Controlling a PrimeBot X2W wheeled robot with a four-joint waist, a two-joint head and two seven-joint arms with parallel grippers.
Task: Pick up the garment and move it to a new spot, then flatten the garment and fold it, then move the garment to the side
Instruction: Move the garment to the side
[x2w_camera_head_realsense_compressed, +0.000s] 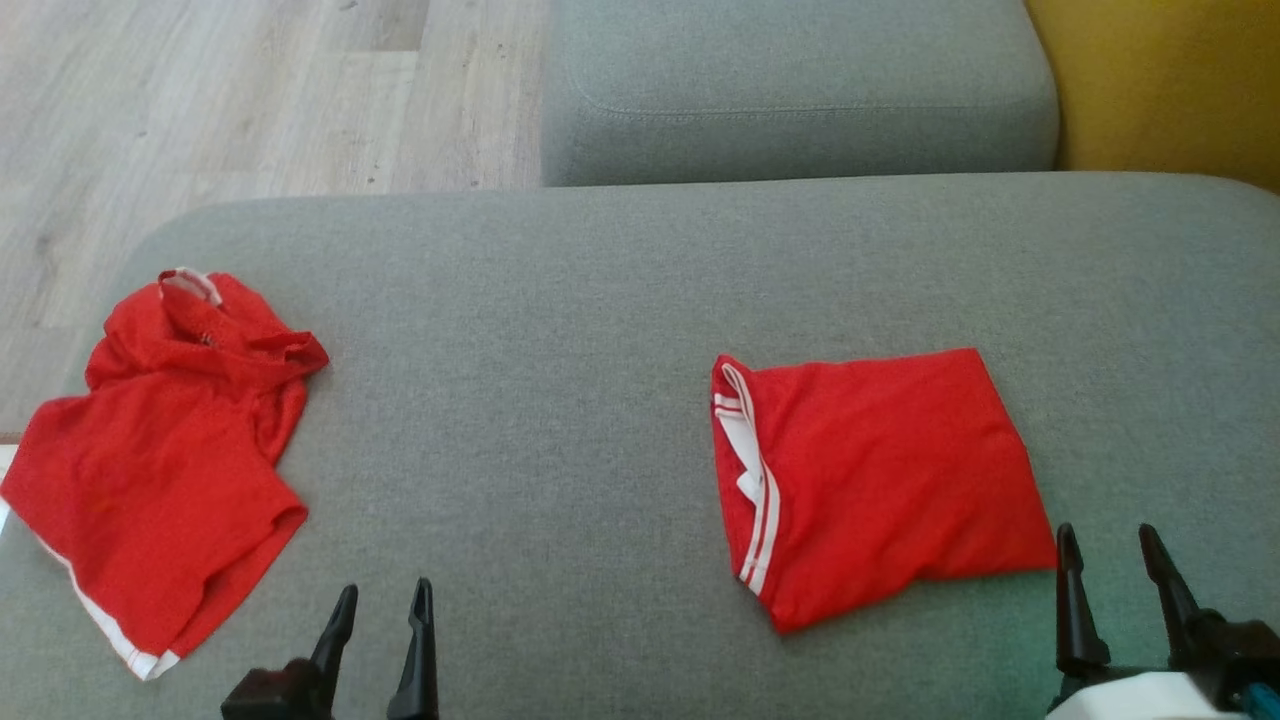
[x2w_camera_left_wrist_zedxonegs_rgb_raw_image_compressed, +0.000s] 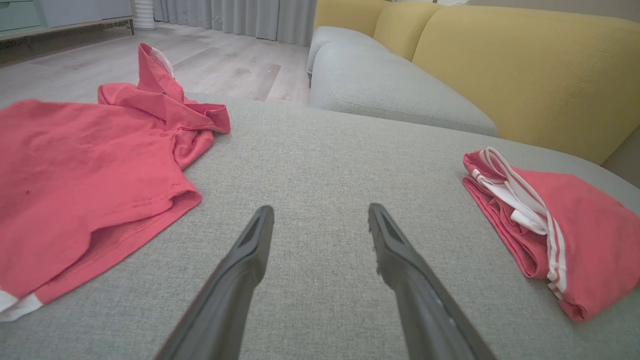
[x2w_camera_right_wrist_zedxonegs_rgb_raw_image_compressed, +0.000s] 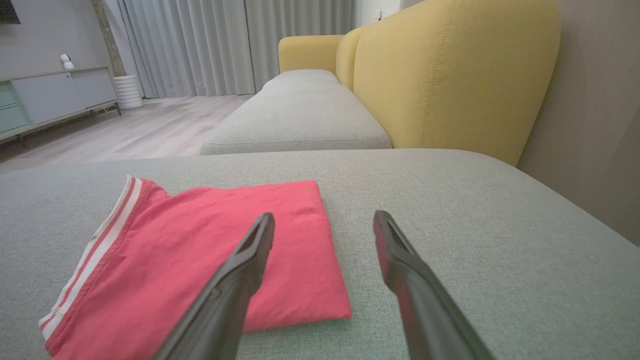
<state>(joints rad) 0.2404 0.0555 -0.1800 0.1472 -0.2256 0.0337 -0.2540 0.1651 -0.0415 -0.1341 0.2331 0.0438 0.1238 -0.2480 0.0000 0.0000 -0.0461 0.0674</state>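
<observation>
Left gripper (x2w_camera_head_realsense_compressed: 386, 588) and right gripper (x2w_camera_head_realsense_compressed: 1106, 530) gape empty. Folded red cloth garment (x2w_camera_head_realsense_compressed: 880, 470): long axis roughly crosswise, white-striped edge leftward; crumpled red cloth top (x2w_camera_head_realsense_compressed: 160, 450) well apart across grey fabric cushion (x2w_camera_head_realsense_compressed: 540, 330).

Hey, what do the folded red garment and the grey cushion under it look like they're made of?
Folded red garment: thin matte knit, likely cotton or polyester; soft creases, white striped trim. Grey cushion: matte woven upholstery cloth; flecked weave shows close up.
</observation>
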